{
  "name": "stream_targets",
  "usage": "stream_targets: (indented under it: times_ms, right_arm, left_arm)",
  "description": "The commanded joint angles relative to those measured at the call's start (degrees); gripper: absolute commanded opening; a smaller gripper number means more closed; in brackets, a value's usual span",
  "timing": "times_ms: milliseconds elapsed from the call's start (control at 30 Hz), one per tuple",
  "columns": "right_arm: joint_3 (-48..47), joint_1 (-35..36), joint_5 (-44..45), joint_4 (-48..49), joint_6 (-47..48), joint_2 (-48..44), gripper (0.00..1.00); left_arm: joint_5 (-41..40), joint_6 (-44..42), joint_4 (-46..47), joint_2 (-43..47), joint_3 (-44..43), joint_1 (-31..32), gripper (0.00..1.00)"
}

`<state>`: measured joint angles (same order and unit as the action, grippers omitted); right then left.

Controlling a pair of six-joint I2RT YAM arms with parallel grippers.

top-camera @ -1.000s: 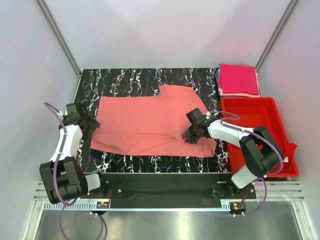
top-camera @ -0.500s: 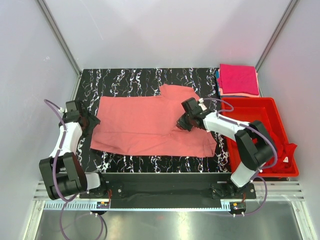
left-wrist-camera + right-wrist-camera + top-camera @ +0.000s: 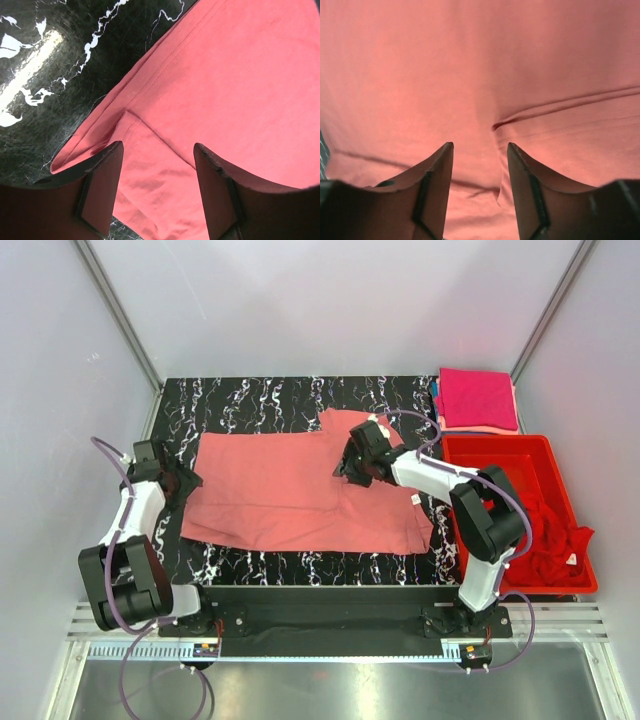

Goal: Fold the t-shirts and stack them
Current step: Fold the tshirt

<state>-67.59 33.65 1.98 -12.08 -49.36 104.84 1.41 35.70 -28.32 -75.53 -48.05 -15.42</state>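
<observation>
**Flat on the table (image 3: 260, 400) – salmon-pink t-shirt (image 3: 280, 490)**

Near left, left gripper (image 3: 157, 147) spread wide over its hem corner, pinching nothing. Further in, right gripper (image 3: 480, 146) parted above the cloth. Far right, folded magenta-pink t-shirt (image 3: 478, 398) behind the red bin (image 3: 500, 452).

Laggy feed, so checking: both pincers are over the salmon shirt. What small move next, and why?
Probably lower the right pincer and close on the salmon t-shirt. Its jaws stand open above the cloth, holding nothing; the left pincer is open over the shirt's left edge, so neither grips it for a fold yet.
</observation>
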Motion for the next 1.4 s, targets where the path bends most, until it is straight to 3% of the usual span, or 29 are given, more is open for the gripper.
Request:
stream_targets:
  times_ms: [0, 100, 167, 300, 400, 467, 600, 700, 867, 1033, 1200, 1367]
  right_arm:
    - [-8.3, 2.47, -4.87, -1.09, 9.36, -1.5, 0.56]
    - [-14.3, 4.32, -11.78, -2.69, 11.4, 4.4, 0.51]
    - [-15.81, 5.98, -14.27, -0.16, 10.96, 8.43, 0.46]
    - [-22.3, 9.06, -26.18, 5.65, 12.97, 15.29, 0.42]
    - [-33.07, 11.87, -35.16, 3.83, 20.6, 23.29, 0.4]
    - [-38.38, 13.19, -36.69, 0.14, 26.74, 28.98, 0.41]
    - [-49.54, 14.07, -45.55, -0.15, 27.31, 37.27, 0.39]
    - [-51.4, 14.43, -48.2, 3.45, 26.86, 39.39, 0.39]
    - [-57.73, 15.31, -48.03, 1.28, 27.92, 44.73, 0.39]
    - [-65.2, 15.31, -48.65, -1.98, 26.86, 50.37, 0.39]
    - [-65.92, 15.31, -46.02, -3.66, 28.53, 51.7, 0.33]
    - [-64.16, 15.13, -39.1, -5.68, 30.73, 50.64, 0.29]
  left_arm:
    - [2.11, -1.07, 1.43, -1.37, -2.3, 0.13, 0.64]
    - [-4.02, -0.29, -3.75, 2.2, -1.7, 0.04, 0.62]
    - [-14.88, 3.04, -10.42, 4.41, -1.52, -0.39, 0.62]
    - [-15.56, 5.94, -14.13, 8.02, 1.02, -1.63, 0.58]
    - [-15.29, 8.75, -14.75, 9.08, 4.27, -2.59, 0.56]
    - [-16.44, 10.26, -15.1, 9.61, 5.6, -3.91, 0.54]
    - [-16.79, 12.98, -13.43, 10.49, 8.58, -4.71, 0.51]
    - [-15.83, 13.6, -10.98, 9.97, 10.69, -5.06, 0.49]
    - [-10.38, 8.61, -5.35, 3.74, 10.26, -5.06, 0.53]
    - [-6.08, 3.76, -1.75, 3.02, 10.79, -5.23, 0.56]
    - [-6.76, -0.36, -2.17, 3.89, 7.37, -5.41, 0.54]
    - [-13.98, -1.86, -6.23, 3.28, 3.49, -5.41, 0.56]
